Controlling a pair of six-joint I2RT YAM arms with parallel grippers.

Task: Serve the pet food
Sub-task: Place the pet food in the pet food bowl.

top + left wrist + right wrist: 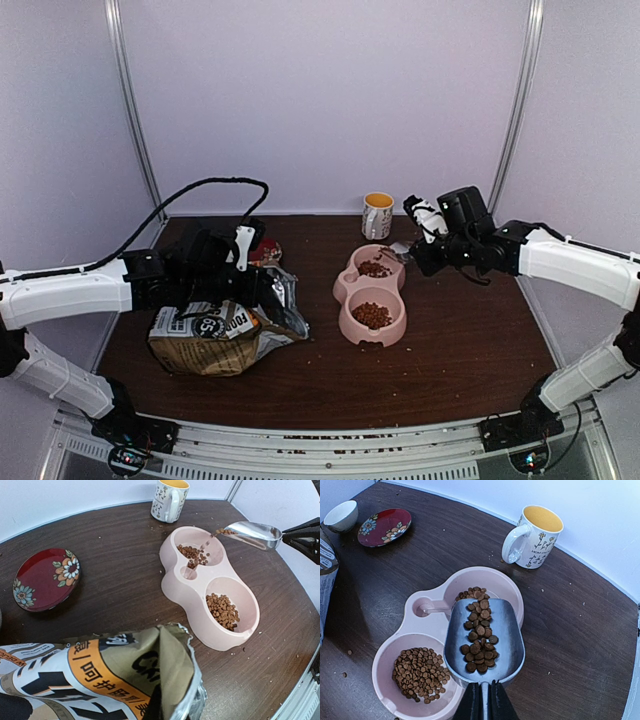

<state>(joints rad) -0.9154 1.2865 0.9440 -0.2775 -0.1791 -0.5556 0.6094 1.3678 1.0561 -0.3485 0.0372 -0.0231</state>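
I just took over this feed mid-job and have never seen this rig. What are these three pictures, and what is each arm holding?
Two robot arms are bolted at the table's near edge. One picture looks down from above and behind them; the other two come from cameras on each wrist. The right gripper holds a metal scoop, tipping kibble into the far bowl of a pink double pet dish; both bowls contain kibble. The left gripper is at the open food bag; its grip is hidden. Also present: a mug, a red saucer, a small white bowl.
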